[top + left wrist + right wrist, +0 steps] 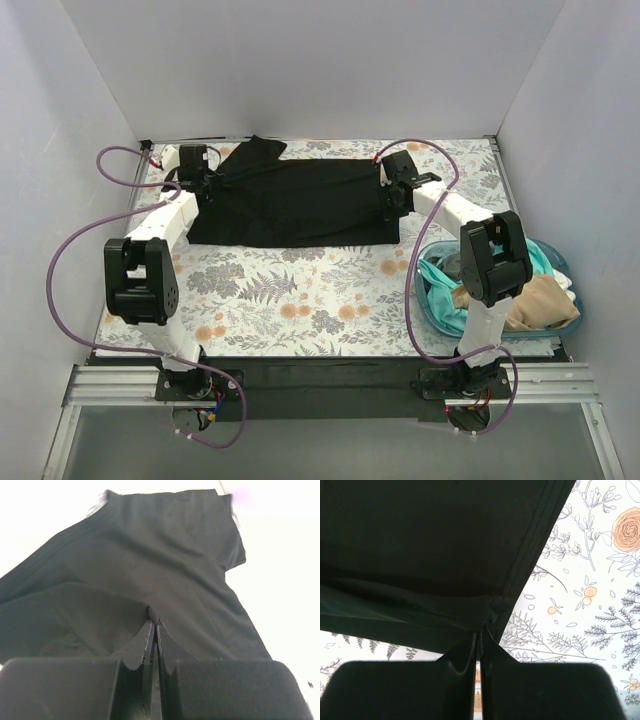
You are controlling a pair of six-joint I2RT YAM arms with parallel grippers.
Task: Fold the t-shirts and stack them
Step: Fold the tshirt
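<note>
The left fingers [137,655] are pressed together on a pinch of the black t-shirt [290,200], with only a thin slit showing between them. From that pinch the cloth fans out ahead of the fingers in broad folds, and a short sleeve shows at the far right of the left wrist view. The right fingers [462,655] are clamped on the same shirt in the same way. They grip it at a corner where a stitched hem runs away from the tips and up toward the right. Black cloth fills the space ahead of these fingers and to their left. The flower-printed table [300,300] shows to their right and in a strip below the cloth on their left.

From above, the shirt is drawn out wide between the two pairs of fingers, one end at each. It lies across the far part of the table, and its near edge rests on the print. A loose flap of it pokes out beyond the left fingers toward the back wall.

Well behind the right fingers, beside that arm's base, stands a translucent blue tub [422,280]. It holds a teal t-shirt [450,300], part of which hangs over the rim, a tan t-shirt [535,300] and a bit of white cloth [563,280] at its outer side.
</note>
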